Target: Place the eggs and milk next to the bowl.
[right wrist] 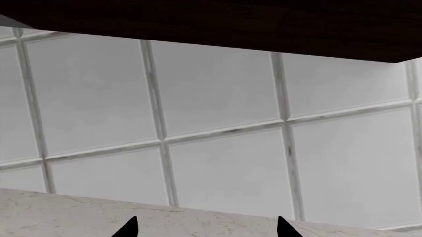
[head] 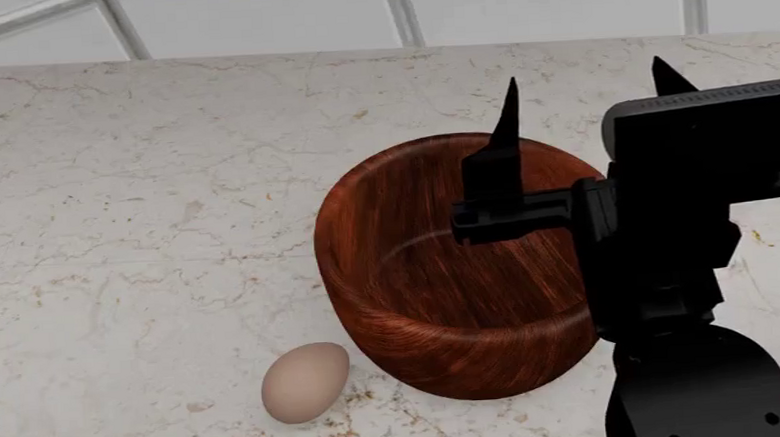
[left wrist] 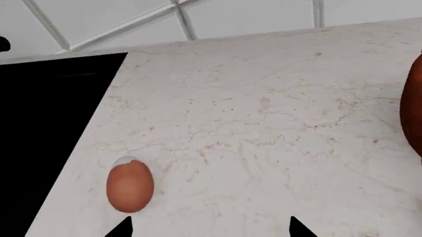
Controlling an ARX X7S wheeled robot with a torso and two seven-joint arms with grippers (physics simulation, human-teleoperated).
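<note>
While both end effectors [head: 583, 83] [left wrist: 209, 228] gape empty: 2 eggs [head: 305, 382] [left wrist: 130, 185], 1 bowl [head: 460, 275].

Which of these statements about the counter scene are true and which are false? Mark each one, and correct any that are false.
1. The pale beige egg lies on the countertop beside the bowl. True.
2. The bowl holds an egg. False: what shows of its inside is empty.
3. The right gripper is clamped on the milk carton. False: its fingertips stand apart with nothing between them.
4. The reddish-brown egg rests on the countertop with its whitish patch showing. True.
5. The left gripper holds the reddish-brown egg. False: the egg lies free beside one fingertip.
</note>
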